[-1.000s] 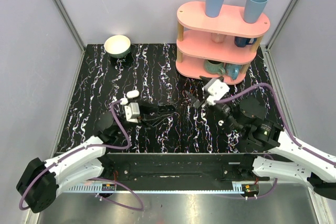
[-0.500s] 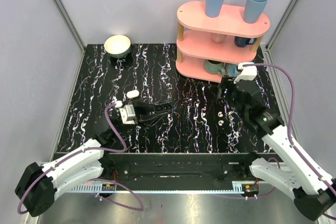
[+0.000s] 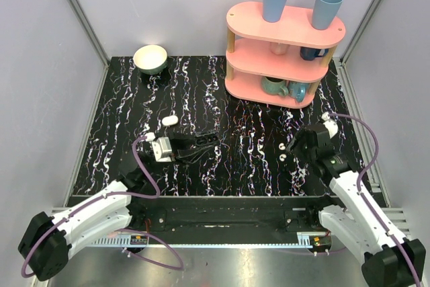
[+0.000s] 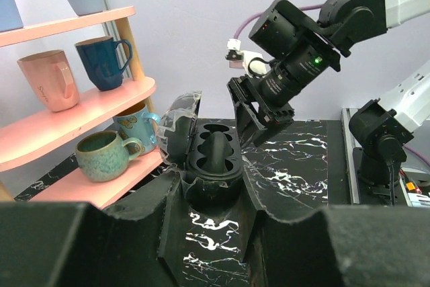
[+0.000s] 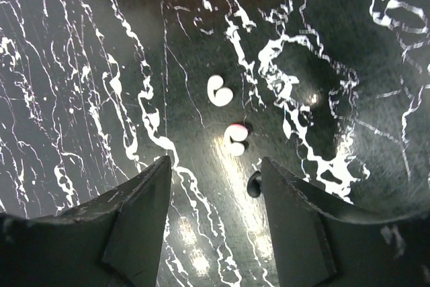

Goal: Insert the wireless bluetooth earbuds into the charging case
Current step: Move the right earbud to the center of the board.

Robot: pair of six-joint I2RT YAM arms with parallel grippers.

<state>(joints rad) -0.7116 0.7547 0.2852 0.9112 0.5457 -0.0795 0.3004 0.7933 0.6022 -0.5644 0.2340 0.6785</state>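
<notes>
The left gripper (image 4: 211, 196) is clamped on the charging case (image 4: 209, 147), a dark hinged shell gripped low on its body. The lid is swung back toward the pink shelf (image 4: 74, 115) and the two moulded wells face up and outward. This pose probably makes the left arm a fixture, holding the open wells steady above the marble tabletop (image 3: 121, 132) where the other arm can reach them. Both wells appear empty. The first earbud (image 5: 220, 90) and the second earbud (image 5: 235, 139) lie loose on the tabletop, near each other but not touching, and well apart from the case. The right gripper (image 5: 215, 166) hangs directly over them with its fingers spread and nothing between them. This is judged to be the stance for descending on one bud, with the second earbud the closer. In the left wrist view, the case body and finger housings hide where the pads meet the case, so grip depth cannot be confirmed. From above, the case is dark on dark and its outline is barely readable. A small dark spot just beside the second earbud cannot be identified, nor can the reddish tint on that bud. A white oval object (image 3: 170, 119) lies on the tabletop near the left wrist, and its function cannot be determined.
</notes>
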